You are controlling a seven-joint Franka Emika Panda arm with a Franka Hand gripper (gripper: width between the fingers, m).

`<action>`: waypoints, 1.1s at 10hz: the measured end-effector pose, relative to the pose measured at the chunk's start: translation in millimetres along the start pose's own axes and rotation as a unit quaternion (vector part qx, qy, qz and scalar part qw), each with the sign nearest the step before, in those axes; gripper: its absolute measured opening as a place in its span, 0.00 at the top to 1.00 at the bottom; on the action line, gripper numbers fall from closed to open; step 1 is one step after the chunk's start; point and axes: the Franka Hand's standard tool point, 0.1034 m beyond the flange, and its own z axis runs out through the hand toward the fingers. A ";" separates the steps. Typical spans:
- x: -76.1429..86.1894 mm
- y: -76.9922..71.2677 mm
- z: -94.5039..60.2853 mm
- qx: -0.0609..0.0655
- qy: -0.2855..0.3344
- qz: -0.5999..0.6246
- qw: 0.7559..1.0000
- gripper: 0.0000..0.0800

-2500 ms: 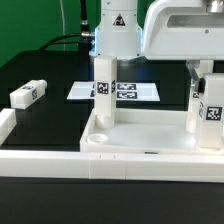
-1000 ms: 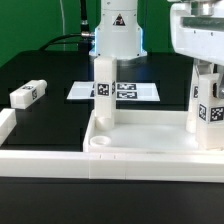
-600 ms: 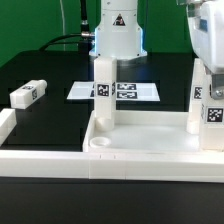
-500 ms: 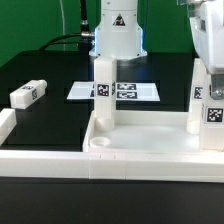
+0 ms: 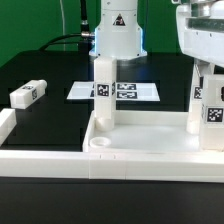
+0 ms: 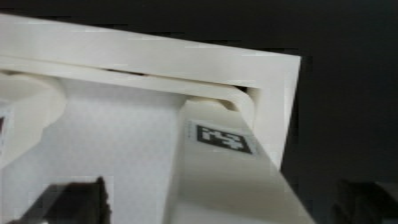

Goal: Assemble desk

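Observation:
The white rimmed desk tabletop [image 5: 140,150] lies at the front. One leg [image 5: 103,85] stands upright at its far corner on the exterior view's left. Two more legs [image 5: 198,100] [image 5: 215,110] stand at its right side. A fourth leg [image 5: 28,93] lies loose on the black table at the left. My gripper [image 5: 205,62] hangs above the right legs. In the wrist view my gripper [image 6: 217,205] straddles a tagged leg [image 6: 228,150] standing in a tabletop corner. The dark fingertips [image 6: 75,200] stay apart from the leg on both sides, open.
The marker board [image 5: 125,91] lies flat behind the tabletop. The arm's base [image 5: 118,30] stands at the back. The low white border wall [image 5: 40,155] runs along the front left. A green backdrop is behind.
The gripper has turned in place over the right legs. The tabletop has moved slightly right and toward the front wall.

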 end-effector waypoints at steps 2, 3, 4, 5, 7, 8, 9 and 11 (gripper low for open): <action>0.5 0.0 0.0 0.000 0.000 -0.078 0.997 0.19; -0.1 1.9 0.6 -0.009 0.001 -0.121 0.993 0.19; -1.1 2.8 0.3 -0.024 0.006 -0.171 0.985 0.19; -0.4 0.9 -1.3 -0.027 0.014 -0.219 0.975 0.19; -0.1 -1.7 -3.6 -0.034 0.023 -0.308 0.951 0.19; -0.5 -1.8 -3.5 -0.036 0.024 -0.343 0.938 0.19; -1.0 -1.6 -2.4 -0.036 0.024 -0.357 0.933 0.19; 0.2 -1.4 -2.4 -0.043 0.028 -0.433 0.900 0.19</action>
